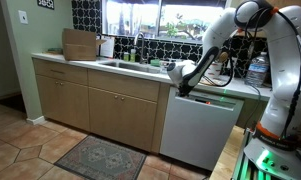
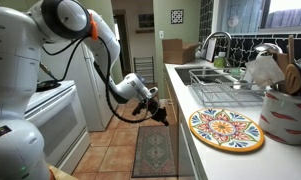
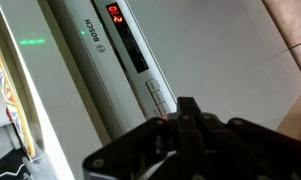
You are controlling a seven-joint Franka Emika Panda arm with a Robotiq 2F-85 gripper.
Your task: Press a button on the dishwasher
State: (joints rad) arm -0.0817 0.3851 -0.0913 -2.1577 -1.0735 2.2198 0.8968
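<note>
The dishwasher (image 1: 200, 125) is a white front under the counter, right of the sink cabinets. In the wrist view its door (image 3: 225, 50) and top control strip (image 3: 118, 50) fill the frame, with a red lit display (image 3: 116, 13) and a column of small buttons (image 3: 158, 95). My gripper (image 3: 187, 105) is shut and empty, its tip in front of the lower buttons; it does not touch them. A small red light glows beside the tip. In the first exterior view the gripper (image 1: 178, 88) (image 2: 165, 115) appears at the dishwasher's top edge, just under the counter lip; the second shows it over the floor, with a gap to the dishwasher's front.
Tan wooden cabinets (image 1: 90, 100) stand beside the dishwasher, with a sink (image 1: 125, 65) and a cardboard box (image 1: 80, 44) on the counter. A rug (image 1: 100, 157) lies on the tiled floor. A colourful plate (image 2: 225, 128) lies on the counter. A white stove (image 2: 60, 115) stands opposite.
</note>
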